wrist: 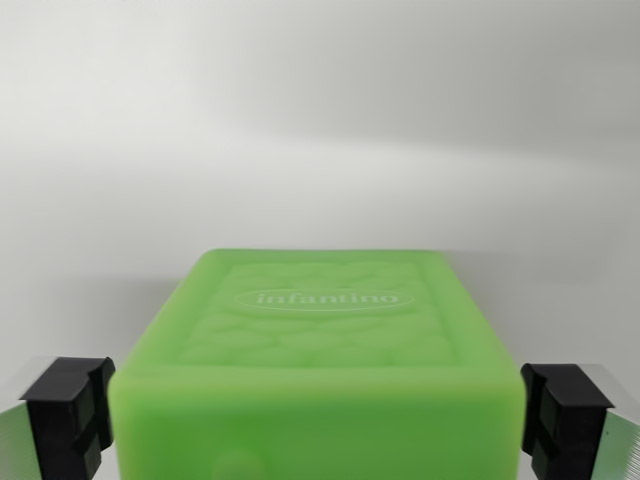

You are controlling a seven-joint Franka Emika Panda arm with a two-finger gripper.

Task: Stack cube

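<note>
A soft green cube [320, 340] with "infantino" embossed on its top face fills the lower middle of the wrist view. It sits between the fingers of my gripper [318, 420]. The left black pad [72, 410] is beside the cube's left side and the right black pad [562, 415] is beside its right side, with a small gap showing low down. The gripper is not yet shut on the cube. The cube's near face is blurred and runs off the bottom of the view. No second cube is in view.
A plain white surface [320, 150] stretches beyond the cube to a pale grey background. A faint shadow lies along the cube's far edge.
</note>
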